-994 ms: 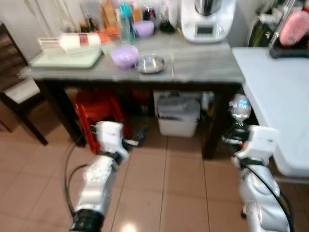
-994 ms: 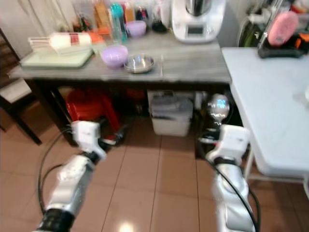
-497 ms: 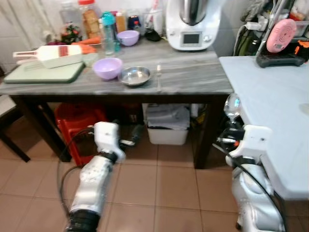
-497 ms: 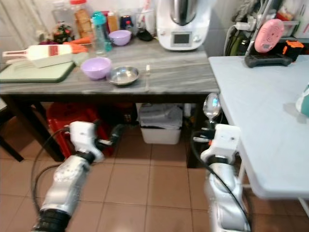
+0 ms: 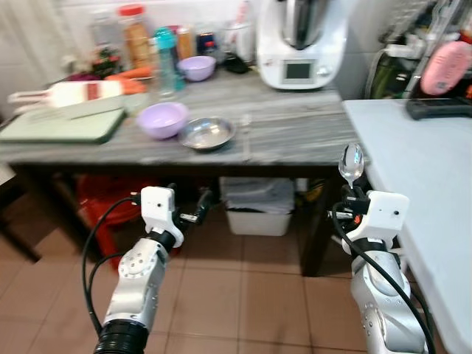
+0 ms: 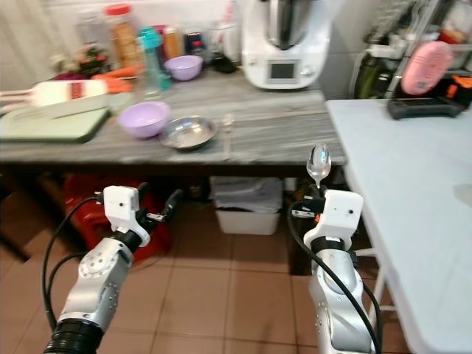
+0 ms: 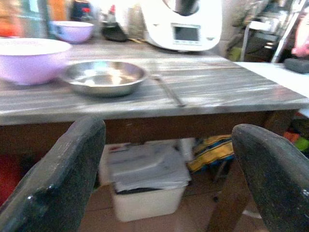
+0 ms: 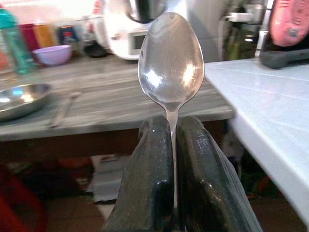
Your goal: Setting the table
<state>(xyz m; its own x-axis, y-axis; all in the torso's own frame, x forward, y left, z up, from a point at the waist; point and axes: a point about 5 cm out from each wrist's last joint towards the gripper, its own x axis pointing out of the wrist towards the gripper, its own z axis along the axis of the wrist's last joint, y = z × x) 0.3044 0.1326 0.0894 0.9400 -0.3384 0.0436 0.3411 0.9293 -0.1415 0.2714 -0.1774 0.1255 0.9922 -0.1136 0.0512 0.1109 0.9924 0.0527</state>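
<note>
My right gripper point(image 5: 347, 198) is shut on a metal spoon point(image 5: 350, 161), bowl end up, beside the corner of the white table point(image 5: 428, 169). In the right wrist view the spoon point(image 8: 170, 63) rises from between the two closed fingers point(image 8: 152, 164). My left gripper point(image 5: 198, 208) is open and empty, held low in front of the grey counter point(image 5: 295, 125). On that counter sit a steel bowl point(image 5: 206, 133), a lilac bowl point(image 5: 162, 118) and a thin utensil point(image 7: 168, 90) lying beside the steel bowl point(image 7: 104, 76).
A white kitchen machine point(image 5: 301, 37), bottles, a second lilac bowl point(image 5: 196, 67) and a green board point(image 5: 63, 124) stand on the counter. Under it are a white bin point(image 5: 258, 206) and a red stool point(image 5: 96, 203). A pink device point(image 5: 446, 66) sits at the back right.
The camera has shifted, so the counter sits lower and closer in the picture. My right gripper holds the spoon slightly lower, near the white table's corner. The left gripper stays open.
</note>
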